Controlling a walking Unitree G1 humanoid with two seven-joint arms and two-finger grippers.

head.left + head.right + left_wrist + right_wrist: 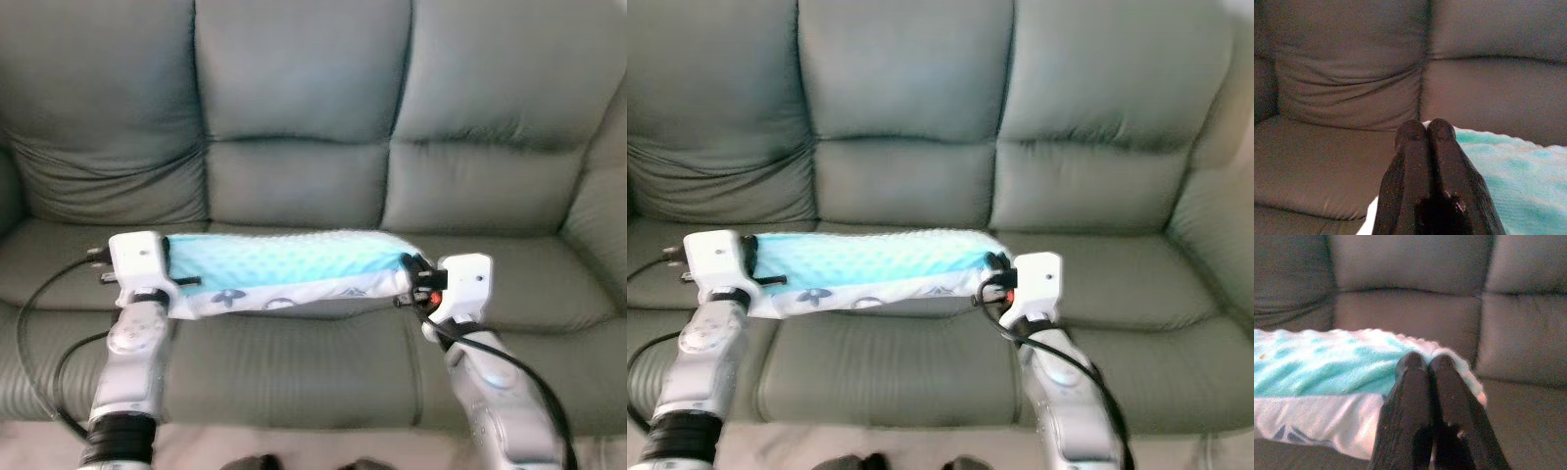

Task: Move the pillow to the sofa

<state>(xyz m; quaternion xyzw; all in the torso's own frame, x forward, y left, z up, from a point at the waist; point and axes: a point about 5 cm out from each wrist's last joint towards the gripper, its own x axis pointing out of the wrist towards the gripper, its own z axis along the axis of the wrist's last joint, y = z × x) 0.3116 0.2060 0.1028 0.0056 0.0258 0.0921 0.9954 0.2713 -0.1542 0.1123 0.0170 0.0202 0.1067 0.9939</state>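
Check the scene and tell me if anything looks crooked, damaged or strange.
Nothing stands out. The turquoise dotted pillow with a white patterned edge is held level between the left gripper and right gripper, one at each end, above the seat of the grey-green leather sofa. The sofa cushions look creased but intact.

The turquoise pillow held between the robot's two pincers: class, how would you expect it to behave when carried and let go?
The pillow probably is soft and light: it spans between the left pincer and right pincer with little sag. Its nubbly fabric likely resists slipping. Released, it should flop flat onto the sofa, not roll.
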